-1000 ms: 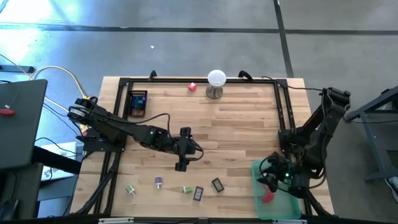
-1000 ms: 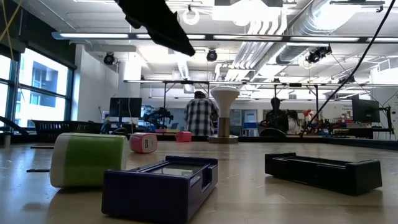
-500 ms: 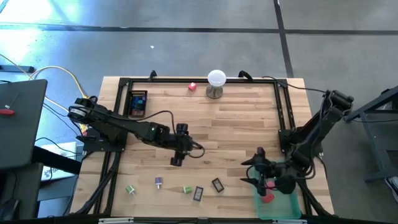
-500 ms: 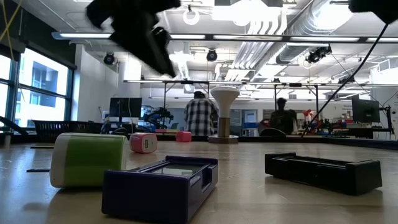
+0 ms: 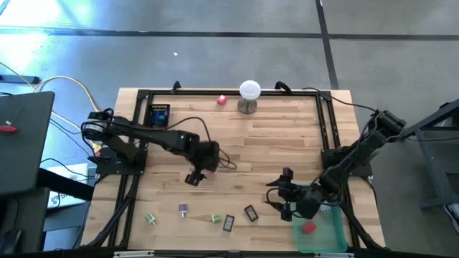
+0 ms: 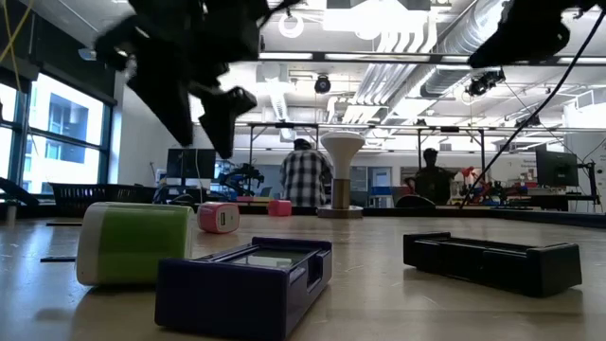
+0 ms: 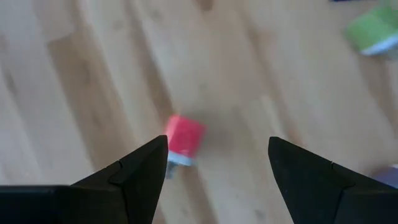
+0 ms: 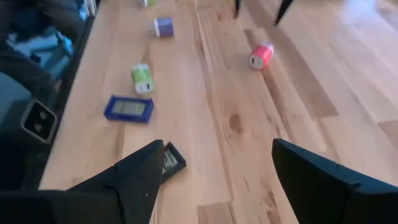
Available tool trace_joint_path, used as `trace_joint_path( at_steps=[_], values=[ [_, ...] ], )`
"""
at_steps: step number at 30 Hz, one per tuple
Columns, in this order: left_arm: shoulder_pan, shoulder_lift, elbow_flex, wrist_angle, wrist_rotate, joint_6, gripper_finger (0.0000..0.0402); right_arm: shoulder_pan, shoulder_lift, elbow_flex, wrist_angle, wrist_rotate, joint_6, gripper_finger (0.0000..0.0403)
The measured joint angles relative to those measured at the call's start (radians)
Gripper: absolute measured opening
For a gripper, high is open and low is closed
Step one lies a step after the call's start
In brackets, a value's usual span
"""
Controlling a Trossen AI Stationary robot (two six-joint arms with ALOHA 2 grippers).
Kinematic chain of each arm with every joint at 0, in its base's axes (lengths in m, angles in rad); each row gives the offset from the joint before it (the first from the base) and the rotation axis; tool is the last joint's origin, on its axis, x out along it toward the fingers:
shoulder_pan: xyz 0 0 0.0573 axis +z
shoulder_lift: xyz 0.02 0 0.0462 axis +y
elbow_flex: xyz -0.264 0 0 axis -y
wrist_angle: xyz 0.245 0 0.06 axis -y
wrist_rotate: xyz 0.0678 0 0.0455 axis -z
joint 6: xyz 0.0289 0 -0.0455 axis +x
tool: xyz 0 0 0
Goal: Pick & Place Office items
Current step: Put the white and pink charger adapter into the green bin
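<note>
High view: the left gripper (image 5: 194, 177) is held open over a pink item (image 7: 183, 138) on the counter (image 5: 280, 136). The right gripper (image 5: 282, 193) is spread empty beside the green bin (image 5: 331, 231), near a black item (image 5: 251, 213).

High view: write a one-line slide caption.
Left gripper open above a pink block; right gripper open near the green bin.

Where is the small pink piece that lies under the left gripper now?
In the high view the pink piece lies on the middle of the table, directly below the open left gripper; the left wrist view shows it between that gripper's fingers.
</note>
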Motion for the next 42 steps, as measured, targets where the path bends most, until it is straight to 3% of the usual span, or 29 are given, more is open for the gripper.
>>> trace_joint_path(
  at_steps=[7,14,28,42],
  values=[
    [0.078,0.014,-0.120,0.171,0.004,0.021,0.0270,-0.045,0.022,0.000,-0.003,-0.089,-0.003,0.0287],
    [0.090,0.014,-0.189,0.223,0.006,0.116,0.0270,-0.060,0.022,0.000,-0.001,-0.116,-0.025,0.0287],
    [0.085,0.014,-0.205,0.255,0.000,0.010,0.0270,-0.120,0.022,0.000,0.026,-0.163,-0.019,0.0287],
    [0.080,0.120,-0.227,0.322,-0.033,0.074,0.0270,-0.164,0.022,0.000,0.036,-0.173,-0.021,0.0287]
  ],
)
